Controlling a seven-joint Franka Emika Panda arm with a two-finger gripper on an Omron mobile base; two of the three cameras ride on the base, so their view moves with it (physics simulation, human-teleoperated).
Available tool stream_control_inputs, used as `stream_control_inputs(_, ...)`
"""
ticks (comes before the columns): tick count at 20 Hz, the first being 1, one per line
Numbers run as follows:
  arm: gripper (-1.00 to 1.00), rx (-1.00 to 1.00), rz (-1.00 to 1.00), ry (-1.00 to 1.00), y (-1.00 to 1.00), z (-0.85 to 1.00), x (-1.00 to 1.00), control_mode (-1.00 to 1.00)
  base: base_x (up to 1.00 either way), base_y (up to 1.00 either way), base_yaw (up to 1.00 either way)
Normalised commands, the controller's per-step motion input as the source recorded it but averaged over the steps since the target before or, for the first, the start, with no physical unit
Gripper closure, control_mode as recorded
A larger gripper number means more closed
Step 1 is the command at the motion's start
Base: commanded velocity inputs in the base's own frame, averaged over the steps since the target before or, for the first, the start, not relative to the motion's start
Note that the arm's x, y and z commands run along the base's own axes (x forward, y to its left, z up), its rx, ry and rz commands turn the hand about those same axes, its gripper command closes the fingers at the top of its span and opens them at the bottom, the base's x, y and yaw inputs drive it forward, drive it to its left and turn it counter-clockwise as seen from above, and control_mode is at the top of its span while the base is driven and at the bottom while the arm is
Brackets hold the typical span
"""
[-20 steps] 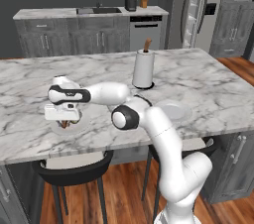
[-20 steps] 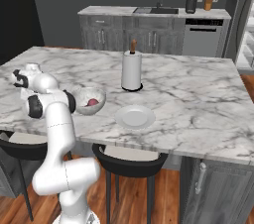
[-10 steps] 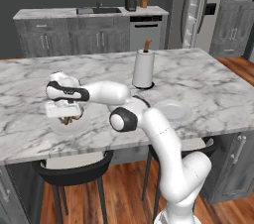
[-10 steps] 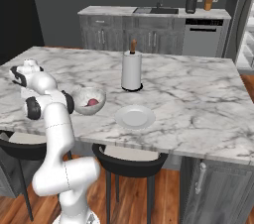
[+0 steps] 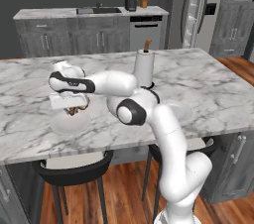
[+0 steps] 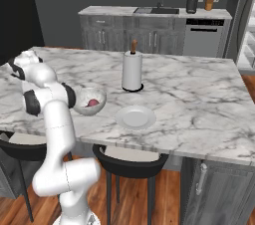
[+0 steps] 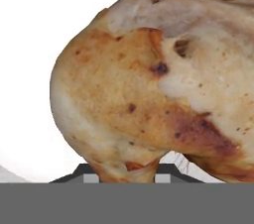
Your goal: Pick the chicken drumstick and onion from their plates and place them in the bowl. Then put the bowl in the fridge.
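On the grey marble counter (image 5: 30,89), the end effector (image 5: 73,110) had lifted a little above the plate (image 5: 69,125). Its jaws were closed on the chicken drumstick (image 7: 149,79), so the bowl (image 6: 89,100) came next.

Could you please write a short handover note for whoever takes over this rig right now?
Pincer: down at the left plate, shut on the chicken drumstick, which sits just above that plate.
Onion: already in the bowl, which stands on the marble counter beside the empty second plate.
Done: onion placed; drumstick gripped.
Left: carry the drumstick to the bowl and release it, then put the bowl in the fridge, whose door looks open at the back right.
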Motion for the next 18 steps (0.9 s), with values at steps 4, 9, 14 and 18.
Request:
stream_control_inputs(4, 1.00, 0.09, 0.06, -0.20, -0.68, 0.34, -0.32, -1.00, 0.00, 0.00, 0.00)
stream_control_inputs(9, 1.00, 0.11, 0.07, -0.19, -0.75, 0.28, -0.30, -1.00, 0.00, 0.00, 0.00)
stream_control_inputs(14, 1.00, 0.13, 0.04, -0.17, -0.79, 0.19, -0.26, -1.00, 0.00, 0.00, 0.00)
stream_control_inputs(18, 1.00, 0.13, 0.02, -0.16, -0.79, 0.19, -0.18, -1.00, 0.00, 0.00, 0.00)
